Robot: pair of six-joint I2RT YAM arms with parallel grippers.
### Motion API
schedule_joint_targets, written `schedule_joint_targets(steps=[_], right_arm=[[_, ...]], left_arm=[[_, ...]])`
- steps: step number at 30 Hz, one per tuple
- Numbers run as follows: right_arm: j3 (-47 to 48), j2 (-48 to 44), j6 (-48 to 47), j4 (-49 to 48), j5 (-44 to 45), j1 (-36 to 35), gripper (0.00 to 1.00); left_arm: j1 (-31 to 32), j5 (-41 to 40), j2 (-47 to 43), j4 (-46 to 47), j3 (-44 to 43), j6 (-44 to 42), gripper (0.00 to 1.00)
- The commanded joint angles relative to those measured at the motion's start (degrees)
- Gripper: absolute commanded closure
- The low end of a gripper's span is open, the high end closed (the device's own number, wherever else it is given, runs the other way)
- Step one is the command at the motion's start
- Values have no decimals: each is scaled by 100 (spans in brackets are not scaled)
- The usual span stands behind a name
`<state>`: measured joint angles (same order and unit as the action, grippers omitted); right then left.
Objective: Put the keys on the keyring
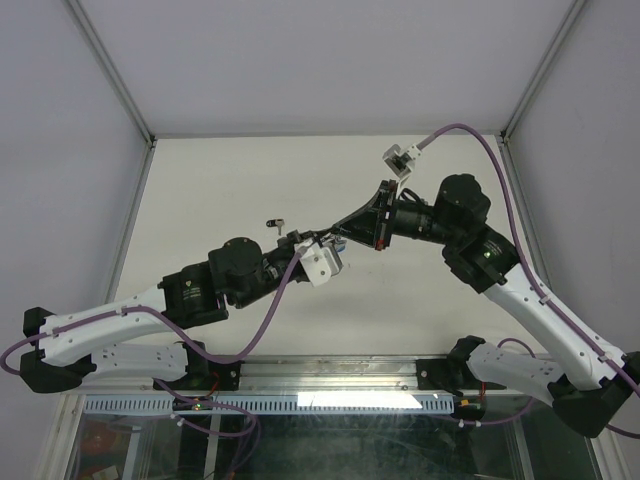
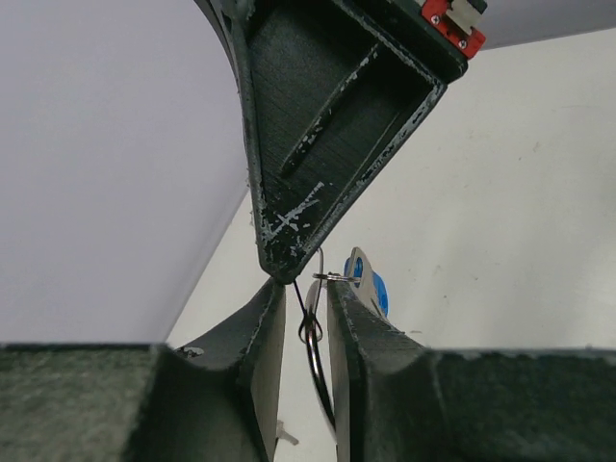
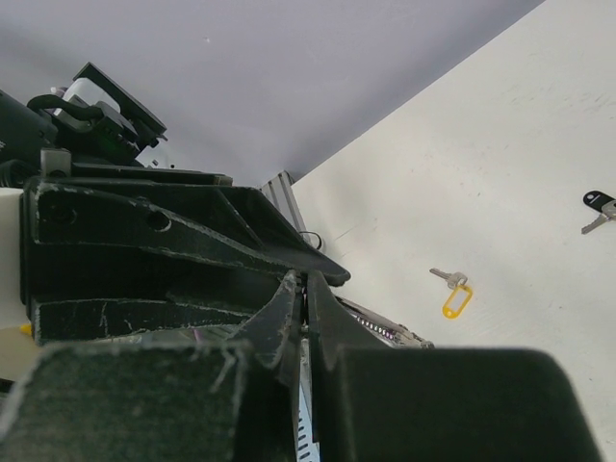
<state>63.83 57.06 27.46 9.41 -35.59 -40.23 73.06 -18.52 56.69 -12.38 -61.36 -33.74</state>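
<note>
- Left gripper [image 2: 306, 289] holds mid-air, its jaws drawn close around the thin keyring [image 2: 311, 337], wire edge-on between them.
- Blue-headed key [image 2: 377, 292] hangs just beside the ring, at 2 o'clock of those jaws.
- Right gripper [image 3: 301, 289] meets it from 12 o'clock, jaws pressed to a slit; can't tell what's inside.
- Yellow-tagged key [image 3: 452, 296] lies on the table [image 3: 520, 144], out at 3 o'clock.

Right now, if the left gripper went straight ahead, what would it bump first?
Almost surely the right gripper, whose tip sits right at the left gripper's fingertips, by the keyring.
</note>
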Motion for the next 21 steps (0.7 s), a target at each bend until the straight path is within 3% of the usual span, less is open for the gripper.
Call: schedule_joint_targets(steps=[1, 8, 16, 21], right_arm=[[145, -214, -174, -181, 255, -38, 100], [151, -459, -239, -262, 745, -42, 100], [129, -583, -229, -366, 976, -38, 100], [153, -584, -224, -396, 941, -39, 100]], left_arm=[[-8, -72, -92, 456, -234, 110, 74], [2, 88, -228, 459, -73, 367, 56], [-5, 52, -362, 472, 204, 684, 54], [-3, -68, -237, 482, 277, 729, 59]])
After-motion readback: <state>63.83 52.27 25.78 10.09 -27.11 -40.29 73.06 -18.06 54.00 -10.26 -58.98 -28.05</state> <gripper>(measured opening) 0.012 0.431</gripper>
